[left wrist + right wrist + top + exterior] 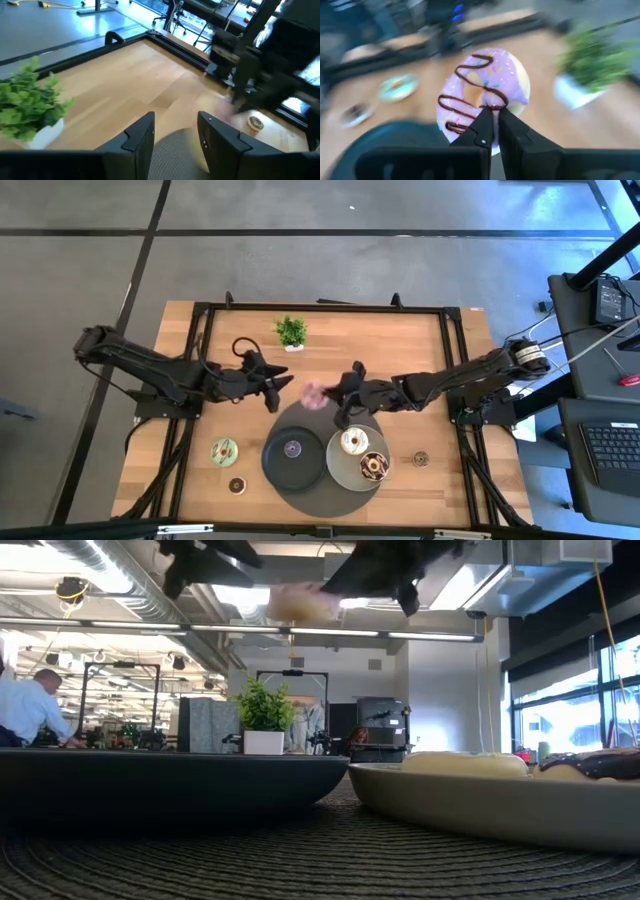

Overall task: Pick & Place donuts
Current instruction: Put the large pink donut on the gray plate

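My right gripper (335, 392) hangs over the far edge of the round woven mat (318, 498), shut on the pink iced donut (316, 394), which shows large in the middle of the right wrist view (485, 95). My left gripper (278, 388) hovers open just to the donut's left, its fingers (175, 135) touching nothing. A white donut (354, 442) and a chocolate donut (374, 466) lie on the grey plate (340, 472). A tiny purple donut (292, 448) sits in the dark plate (275, 465). The green donut (224, 450) and two tiny brown donuts (237, 486) (421, 458) rest on the table. My right gripper pinches the pink donut's ring (492, 102) between its two fingers, beside the hole. The fingers come roughly level from the table's right. The donut is lifted clear of the mat, high in the low view (298, 602), its iced face turned toward the wrist camera.
A small potted plant (291, 332) stands near the table's far edge. Both plates sit side by side on the mat near the near edge. Bare wood lies to the left and right of the mat. A person sits in the room beyond (30, 710).
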